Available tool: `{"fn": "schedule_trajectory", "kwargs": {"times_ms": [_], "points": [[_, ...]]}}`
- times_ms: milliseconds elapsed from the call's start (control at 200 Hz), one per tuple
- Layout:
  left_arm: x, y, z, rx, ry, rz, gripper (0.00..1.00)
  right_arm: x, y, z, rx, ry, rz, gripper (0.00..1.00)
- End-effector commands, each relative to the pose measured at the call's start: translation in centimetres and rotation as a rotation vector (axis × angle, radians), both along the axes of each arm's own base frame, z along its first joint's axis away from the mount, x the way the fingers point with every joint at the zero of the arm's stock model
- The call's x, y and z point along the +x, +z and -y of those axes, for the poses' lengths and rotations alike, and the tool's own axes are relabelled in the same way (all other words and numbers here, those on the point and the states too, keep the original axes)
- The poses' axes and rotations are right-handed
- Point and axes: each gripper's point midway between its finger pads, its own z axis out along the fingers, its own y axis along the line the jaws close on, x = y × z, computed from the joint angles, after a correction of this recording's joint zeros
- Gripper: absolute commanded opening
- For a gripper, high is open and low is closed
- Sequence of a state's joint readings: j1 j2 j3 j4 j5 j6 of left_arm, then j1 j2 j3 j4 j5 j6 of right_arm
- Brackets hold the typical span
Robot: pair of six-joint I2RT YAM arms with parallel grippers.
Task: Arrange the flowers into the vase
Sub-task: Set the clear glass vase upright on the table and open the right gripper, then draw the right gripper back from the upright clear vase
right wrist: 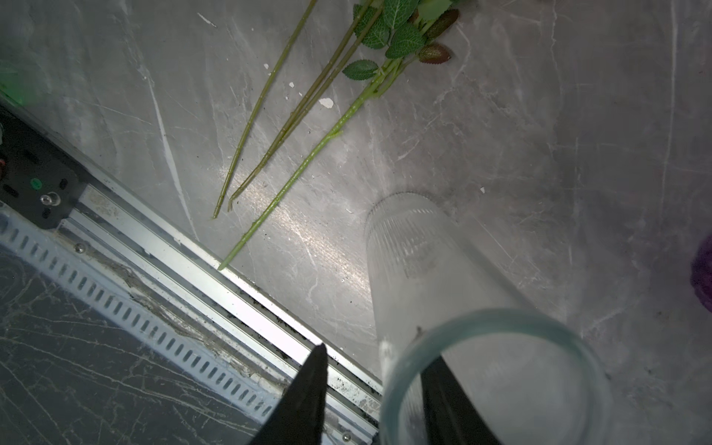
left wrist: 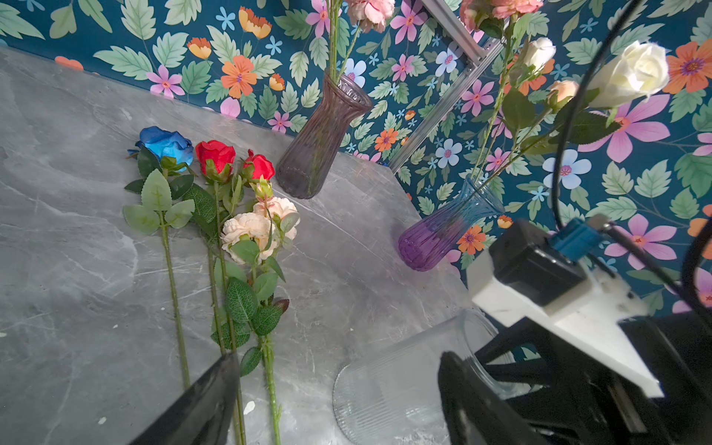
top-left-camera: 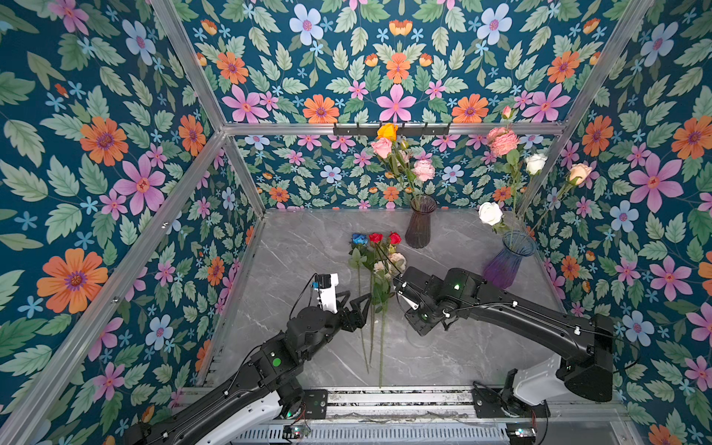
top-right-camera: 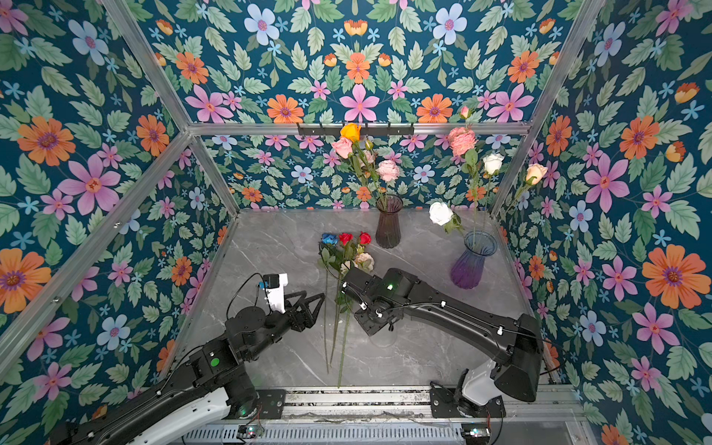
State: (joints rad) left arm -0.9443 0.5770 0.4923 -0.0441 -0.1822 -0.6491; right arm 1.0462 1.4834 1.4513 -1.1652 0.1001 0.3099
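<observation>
Right wrist view: right gripper (right wrist: 377,352) jaws parted astride clear vase (right wrist: 408,262) rim, 1 finger inside; left gripper (left wrist: 341,356) spread, empty, near flowers (left wrist: 246,231).

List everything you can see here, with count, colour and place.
Blue rose: one, blue, lying flat, centre.
Red roses: two, red, lying beside it.
Cream peony: one stem, cream, lying beside those.
Smoky vase: one, grey-brown, back middle, holding orange and pink flowers.
Purple vase: one, blue over purple, back right, holding pink, white and peach flowers.
Clear vase: one, clear glass, front middle.
Table: one, grey marble.
Wallpaper: floral, dark blue, all walls.
Arms: two, black, front.
Left fingers: open, black, beside the stems.
Right fingers: open, black, astride the clear vase's rim.
</observation>
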Motion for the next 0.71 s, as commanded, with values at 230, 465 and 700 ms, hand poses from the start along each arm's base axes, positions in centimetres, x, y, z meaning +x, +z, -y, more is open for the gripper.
{"fn": "schedule_trajectory", "kwargs": {"times_ms": [230, 465, 700], "points": [[0.1, 0.3, -0.2, -0.008, 0.011, 0.006, 0.83, 0.5, 5.0, 1.4, 0.081, -0.018, 0.110, 0.51], [0.1, -0.8, -0.4, 0.009, 0.016, -0.004, 0.83, 1.1, 9.7, 4.9, 0.386, -0.159, 0.147, 0.51], [0.3, -2.9, 0.5, 0.093, -0.016, -0.020, 0.78, 1.0, 8.3, 10.3, 0.647, -0.410, 0.105, 0.49]]}}
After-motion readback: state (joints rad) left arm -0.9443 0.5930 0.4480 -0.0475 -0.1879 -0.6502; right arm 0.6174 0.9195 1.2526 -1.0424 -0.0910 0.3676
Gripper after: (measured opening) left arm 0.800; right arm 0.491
